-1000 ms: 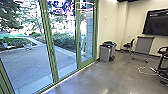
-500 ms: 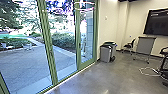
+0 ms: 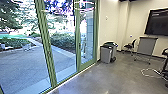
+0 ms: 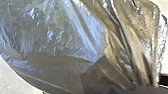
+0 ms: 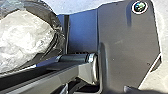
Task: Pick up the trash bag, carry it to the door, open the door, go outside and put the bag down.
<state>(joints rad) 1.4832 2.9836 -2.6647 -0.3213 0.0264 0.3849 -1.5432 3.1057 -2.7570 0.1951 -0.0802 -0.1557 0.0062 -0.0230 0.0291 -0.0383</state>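
And here is the one trash bag (image 4: 62, 42), large in the left wrist view, its thin, shiny plastic pulled into tight folds toward one end; the right wrist view catches a bulging bag too, something pale inside. Is either the left gripper or the right gripper clamped on it? The left one appears to be. Ahead, three tall glass panels in green frames (image 3: 46, 40) rise from the floor's edge (image 3: 72, 78), paving (image 3: 25, 61) and shrubs (image 3: 63, 40) beyond. Two bins (image 3: 106, 54) stand close together where that edge meets the wall; farther along the wall edge come one chair (image 3: 130, 46) and one wheeled stand (image 3: 146, 47), with one dark screen (image 3: 158, 22) above and a white cable (image 3: 149, 75) looping across the floor.
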